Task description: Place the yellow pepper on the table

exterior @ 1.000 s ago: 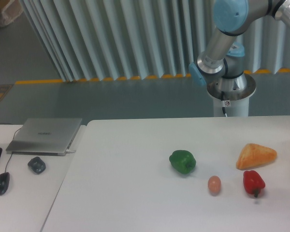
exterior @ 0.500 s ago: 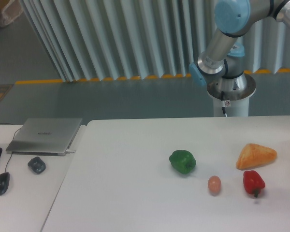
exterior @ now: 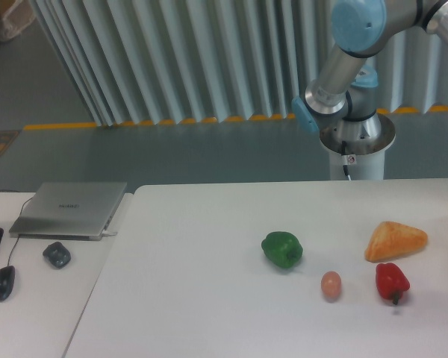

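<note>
Still arm [exterior: 343,67], fingers out of view

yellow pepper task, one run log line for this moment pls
yellow pepper: not in view | gripper: out of frame | table: green pepper, red pepper, orange wedge, pinkish egg

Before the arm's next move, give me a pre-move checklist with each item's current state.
1. Yellow pepper located: not ok, none in view.
2. Gripper state: cannot tell, it is out of frame; only the arm shows.
3. Free space on the table: ok, left part bare.
4. Green pepper, red pepper, egg-shaped item and orange wedge resting apart: ok.
5. Laptop off the white tabletop: ok.
</note>
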